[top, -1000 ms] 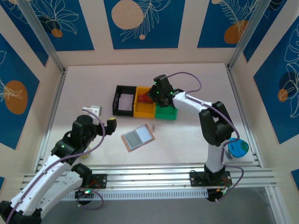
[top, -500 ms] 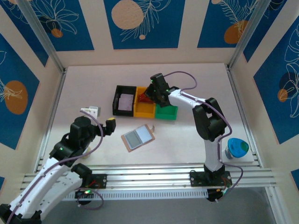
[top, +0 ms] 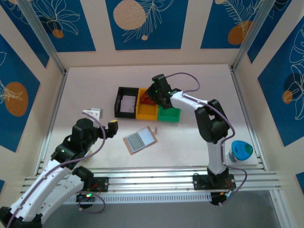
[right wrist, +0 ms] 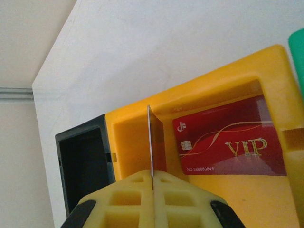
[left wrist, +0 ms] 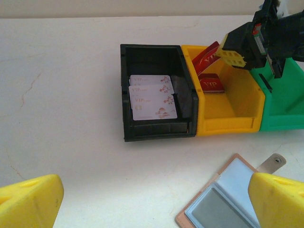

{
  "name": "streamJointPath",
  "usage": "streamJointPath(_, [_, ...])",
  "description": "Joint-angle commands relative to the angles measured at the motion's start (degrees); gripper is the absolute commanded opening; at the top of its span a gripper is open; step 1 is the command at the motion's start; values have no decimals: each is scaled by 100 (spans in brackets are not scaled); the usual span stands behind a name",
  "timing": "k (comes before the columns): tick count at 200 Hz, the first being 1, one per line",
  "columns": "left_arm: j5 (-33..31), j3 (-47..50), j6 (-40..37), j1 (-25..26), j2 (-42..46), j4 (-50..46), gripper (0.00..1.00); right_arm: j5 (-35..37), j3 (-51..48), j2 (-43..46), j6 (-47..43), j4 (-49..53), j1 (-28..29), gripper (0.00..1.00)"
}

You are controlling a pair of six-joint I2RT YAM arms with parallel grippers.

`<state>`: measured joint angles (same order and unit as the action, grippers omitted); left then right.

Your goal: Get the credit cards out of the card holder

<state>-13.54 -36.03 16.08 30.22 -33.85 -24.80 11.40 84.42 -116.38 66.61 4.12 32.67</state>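
1. Dropping the red card (right wrist: pixel 151 142) into the yellow bin (right wrist: pixel 199 85) looks like the step in hand. The right gripper (right wrist: pixel 152 178) is clamped on that card, which stands on edge above the bin. A second red card (right wrist: pixel 228 142) already lies flat inside.
2. To do it well, I would lower the card until its bottom edge sits below the bin's walls. Only then should the jaws part. Lean the card toward the flat one so that it falls onto it. Otherwise it may prop against the wall shared with the black bin (right wrist: pixel 80 161).
3. The left gripper (left wrist: pixel 152 209) has its fingers wide apart and holds nothing. It hovers over the table, near the card holder (top: pixel 140 140). The holder lies open, pockets up, on the side of the bins nearer the arms and not touching them.
4. The right wrist view gives the pinch itself, with the card's thin edge caught between the yellow pads. It also makes the print on the flat card readable. From above, both are too small to make out.
5. The left wrist view looks into the black bin, where white cards (left wrist: pixel 152 97) are stacked. It also shows the holder's snap tab. The top view also sets out the row of black, yellow and green bin (top: pixel 169 115) against the holder. I cannot tell whether the pockets hold more cards.
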Motion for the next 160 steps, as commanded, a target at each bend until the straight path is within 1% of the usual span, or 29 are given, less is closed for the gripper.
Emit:
streamJointPath(1, [71,40,-1,-52,45,128,100,134,20,-164,162,-80,47,0])
streamJointPath(94, [88,61,-9,-52,54,150,100,367,-233,-251,195,-471,48,0])
streamJointPath(142, [95,61,-27,-51,53,159,100,379,-281,-314,264,-430,39,7])
streamJointPath(160, [97,65,-27,-51,53,158,100,381,-327,-309,298,-428,31,12])
